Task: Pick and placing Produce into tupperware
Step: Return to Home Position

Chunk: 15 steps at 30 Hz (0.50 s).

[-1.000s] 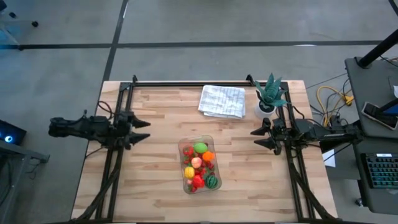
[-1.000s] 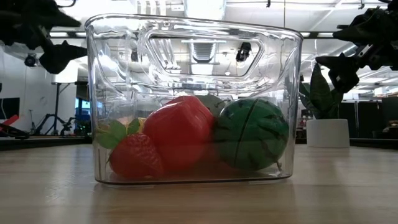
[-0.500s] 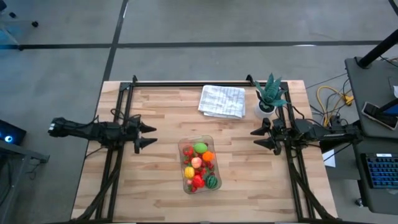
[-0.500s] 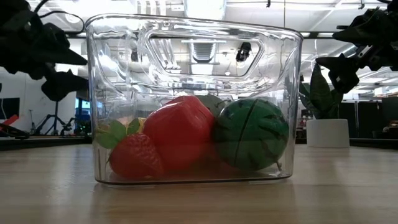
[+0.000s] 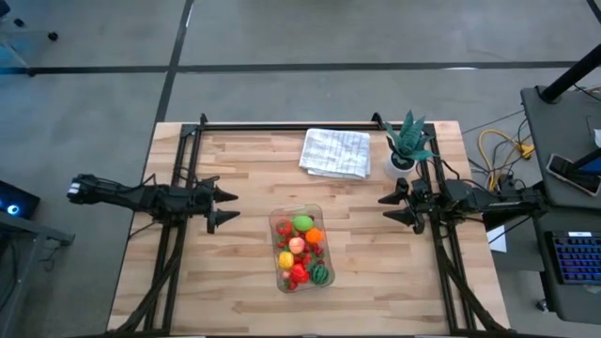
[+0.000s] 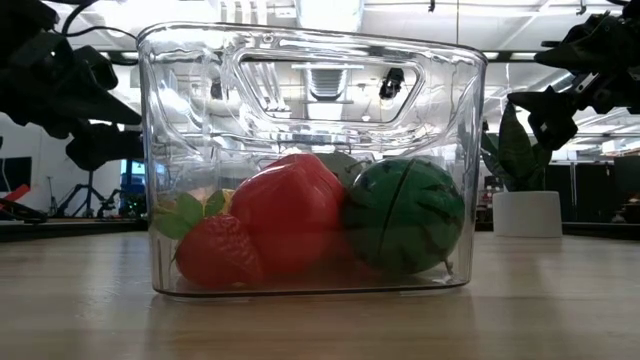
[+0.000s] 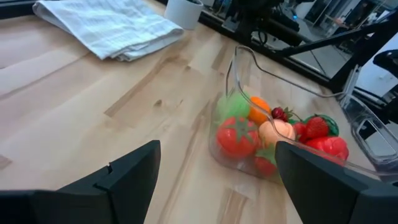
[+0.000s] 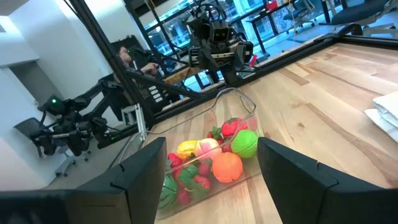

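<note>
The toy fruit [image 5: 299,249] is all lying inside the clear box [image 5: 273,231], heaped together. A lime-green piece [image 5: 301,222] is sitting at the far end. An orange one [image 5: 315,237] and a pink one [image 5: 297,244] are lying in the middle, with a yellow one [image 5: 285,259] beside them. The striped melon [image 5: 320,274] is filling the near corner. In the low view the melon [image 6: 405,215] is pressing against the box wall [image 6: 190,120], a big red fruit [image 6: 290,210] is touching it, and a strawberry [image 6: 215,250] is lying in the other front corner.

The box is resting on the table [image 5: 235,282] between the two pincers, ahead of each and a little toward the table's near edge. The left pincer [image 5: 234,207] is hovering near the box, just off its far corner, and pointing toward the middle of the table. Its fingers [image 7: 124,180] are standing wide apart and gripping nothing. In its wrist view the box rim [image 7: 235,68] is showing in the gap ahead of them.

The right pincer [image 5: 384,209] is waiting on the other side, pointing back at the left one and farther from the box. Its fingers [image 8: 140,171] are also spread wide and empty, with the fruit showing ahead between them.

The plant [image 5: 407,143] in its white pot is standing just beside the right pincer, on the far side of it. The white cloth [image 5: 335,152] is lying ahead of that pincer and off toward the table's far edge, well apart from the left pincer.
</note>
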Available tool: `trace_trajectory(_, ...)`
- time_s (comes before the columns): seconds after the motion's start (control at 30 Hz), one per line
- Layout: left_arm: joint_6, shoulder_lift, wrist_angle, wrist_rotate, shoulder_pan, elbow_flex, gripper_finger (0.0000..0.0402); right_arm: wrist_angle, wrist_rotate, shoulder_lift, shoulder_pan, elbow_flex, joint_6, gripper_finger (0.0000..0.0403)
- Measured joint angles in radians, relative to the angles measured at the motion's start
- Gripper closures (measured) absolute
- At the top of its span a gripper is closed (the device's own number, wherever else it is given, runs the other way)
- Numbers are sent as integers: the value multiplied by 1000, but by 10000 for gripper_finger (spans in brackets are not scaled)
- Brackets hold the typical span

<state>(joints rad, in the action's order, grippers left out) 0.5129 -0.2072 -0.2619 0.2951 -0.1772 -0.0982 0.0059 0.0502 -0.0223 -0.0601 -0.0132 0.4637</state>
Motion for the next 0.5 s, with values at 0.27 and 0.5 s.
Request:
trace_trajectory(0.27,0,-26,0,0,0,0,100,0,0,0,0,0,0,161)
trace_trajectory(0.5,0,-34,0,0,0,0,100,0,0,0,0,0,0,161)
